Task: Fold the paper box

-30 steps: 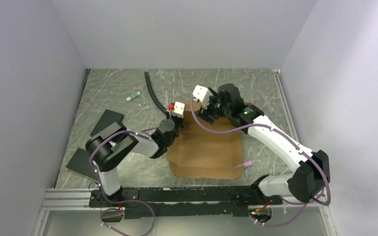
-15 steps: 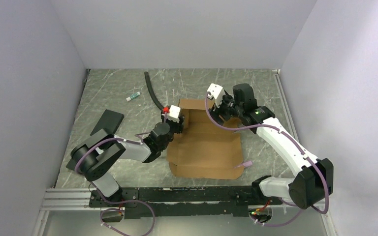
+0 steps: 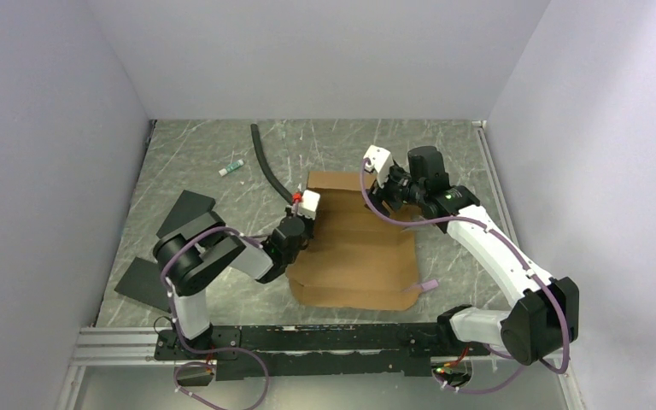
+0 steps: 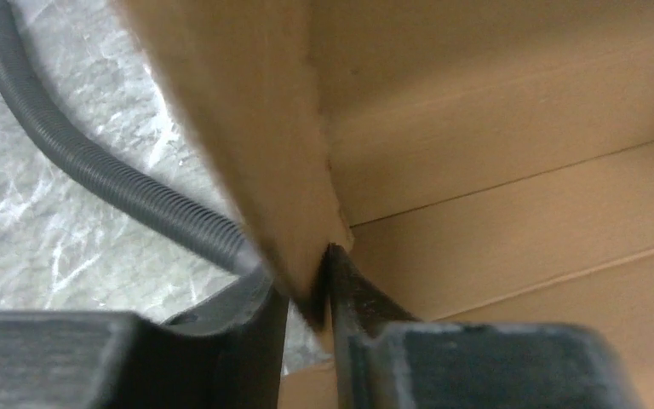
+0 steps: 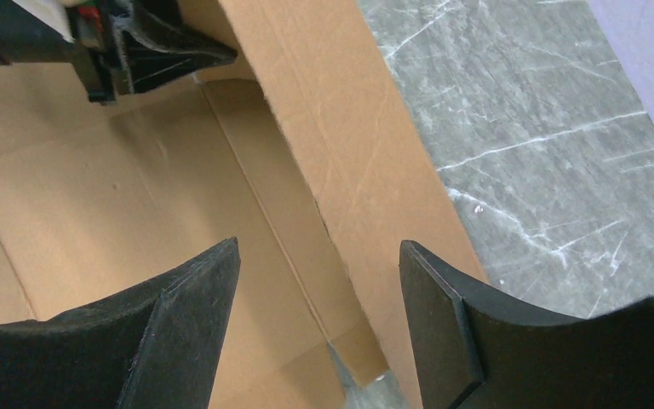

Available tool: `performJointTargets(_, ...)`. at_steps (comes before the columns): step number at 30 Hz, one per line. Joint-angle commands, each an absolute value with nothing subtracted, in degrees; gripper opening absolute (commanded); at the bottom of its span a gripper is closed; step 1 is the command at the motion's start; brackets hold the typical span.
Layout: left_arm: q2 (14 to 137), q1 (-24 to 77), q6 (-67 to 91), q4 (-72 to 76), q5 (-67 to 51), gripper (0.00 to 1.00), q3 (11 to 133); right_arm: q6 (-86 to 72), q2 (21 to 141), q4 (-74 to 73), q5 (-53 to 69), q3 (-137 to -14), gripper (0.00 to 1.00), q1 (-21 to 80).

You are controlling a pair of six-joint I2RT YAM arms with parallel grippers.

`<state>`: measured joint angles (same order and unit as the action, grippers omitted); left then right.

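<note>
Paper box (image 3: 359,256) of plain brown corrugated cardboard lies part-folded on the grey marbled worktop (image 3: 213,145) between the arms, a raised flap at its far left corner pinched by the narrow left hand (image 4: 308,281), probably to set the crease, a grip the left wrist view reveals, while the wide, empty right hand (image 5: 319,251) hovers over the far flap.

Plain brown paper box (image 3: 354,256), black ribbed hose (image 3: 266,167), grey white-veined table (image 3: 444,145)

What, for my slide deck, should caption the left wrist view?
Left gripper pinches a raised paper box flap; black ribbed hose lies beyond.
</note>
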<state>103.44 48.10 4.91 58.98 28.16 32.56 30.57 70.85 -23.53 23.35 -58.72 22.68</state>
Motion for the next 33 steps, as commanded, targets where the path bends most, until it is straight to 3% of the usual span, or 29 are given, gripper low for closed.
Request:
performJointTargets(1,106.94,48.25,1.79,65.84,33.28,0.07,36.34,29.87,69.68,-21.75,25.98,-58.59,0.73,22.50)
performJointTargets(2,107.32,48.23,1.59,66.23,33.79,0.00,36.86,29.99,69.70,-21.79,26.19,-58.48,0.73,22.48)
performJointTargets(8,105.80,48.84,3.71,64.66,41.31,0.00,37.43,30.18,67.72,-21.90,27.70,-57.60,0.73,21.70)
performJointTargets(11,101.61,49.28,10.64,53.71,44.96,0.00,38.88,29.40,65.82,-23.46,31.78,-58.99,0.74,17.98)
performJointTargets(19,89.78,49.60,25.82,28.70,42.14,0.00,38.09,26.19,59.75,-22.66,38.33,-56.37,0.99,4.52)
performJointTargets(24,84.32,49.90,31.65,22.81,42.56,0.00,33.33,23.49,61.44,-18.98,45.65,-54.00,1.00,-4.16)
performJointTargets(33,78.41,50.34,40.99,16.31,42.87,0.00,28.50,21.88,64.23,-8.29,49.65,-46.87,0.99,-8.09)
